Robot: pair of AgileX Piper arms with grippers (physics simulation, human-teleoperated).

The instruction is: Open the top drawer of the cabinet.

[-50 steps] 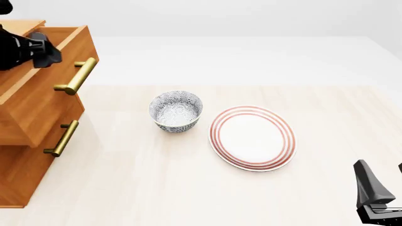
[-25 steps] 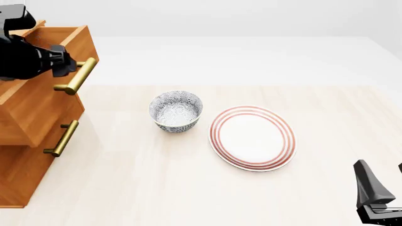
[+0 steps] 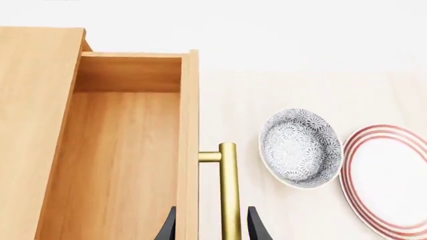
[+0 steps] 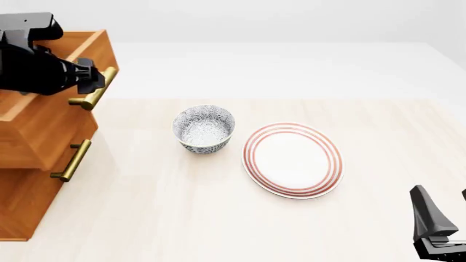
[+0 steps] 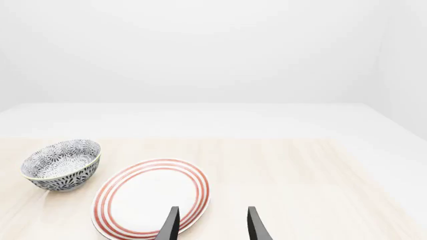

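Drawer (image 4: 43, 117) up top of the cabinet (image 4: 22, 207) at the table's left sat pulled out, its handle (image 3: 229, 190) running lengthwise between the left pincer's (image 3: 212, 225) spread fingers, right pincer (image 5: 212, 222) open, far off.

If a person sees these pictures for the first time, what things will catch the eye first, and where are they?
First, the tall orange-brown cabinet at the far left, its top drawer pulled out, with the black left gripper straddling its brass handle. Next, mid-table, the patterned bowl and, to its right, the red-ringed plate.
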